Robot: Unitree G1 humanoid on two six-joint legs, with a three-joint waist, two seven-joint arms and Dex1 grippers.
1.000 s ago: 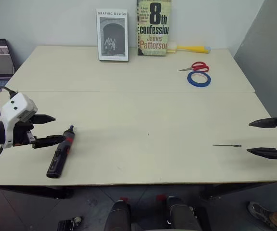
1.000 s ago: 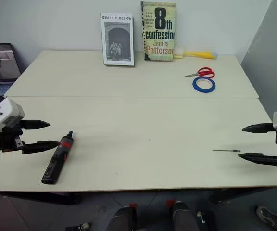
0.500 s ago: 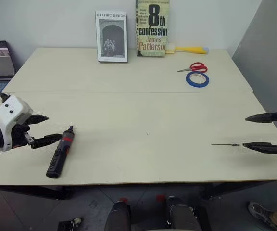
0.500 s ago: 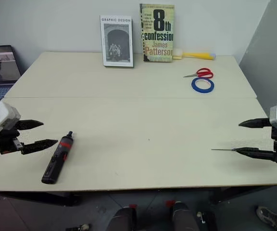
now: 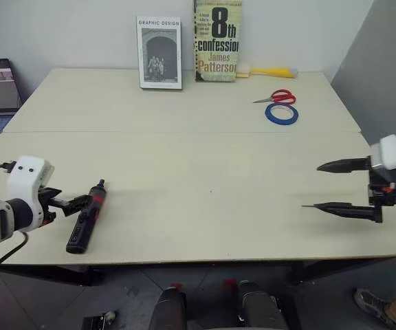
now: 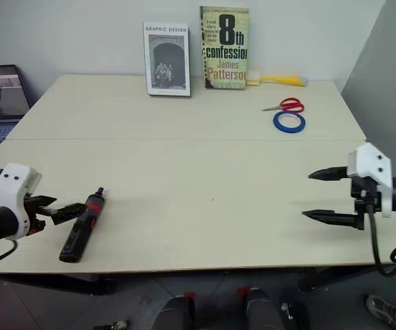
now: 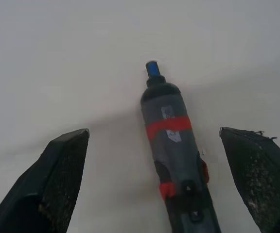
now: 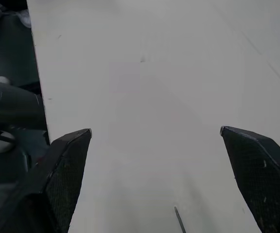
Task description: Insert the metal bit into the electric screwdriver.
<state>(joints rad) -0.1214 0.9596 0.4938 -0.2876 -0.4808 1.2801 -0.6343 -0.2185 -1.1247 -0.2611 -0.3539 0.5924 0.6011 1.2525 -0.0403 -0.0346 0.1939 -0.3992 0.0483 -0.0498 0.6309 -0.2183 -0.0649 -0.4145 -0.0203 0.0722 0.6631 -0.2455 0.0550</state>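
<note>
The electric screwdriver (image 5: 86, 221) lies flat on the pale table (image 5: 205, 172) near its front edge, toward the left end, its tip angled away from that edge and its butt close to it. The left gripper (image 5: 66, 201) sits just to the left of the screwdriver's red band, low over the tabletop; its two black fingers (image 7: 57, 174) are spread wide, and in the left wrist view they stand one to each side of the tool's front half without touching it, holding nothing.

Well apart from the screwdriver, toward the table's right end, the metal bit (image 8: 179, 220) lies on the surface. From the head camera it is almost hidden under the lower finger of the right gripper (image 5: 330, 185), with just its end showing at that finger's tip; the right wrist view shows a short length of it lying between the fingers. That gripper's fingers (image 8: 256, 170) are also parted wide and empty.

Far beyond the screwdriver, toward the back right of the table, red scissors (image 5: 276, 96) lie touching a roll of blue tape (image 5: 282, 113). At the back edge two books (image 5: 188, 45) stand upright against the wall, with a yellow-handled brush (image 5: 268, 70) lying beside them.
</note>
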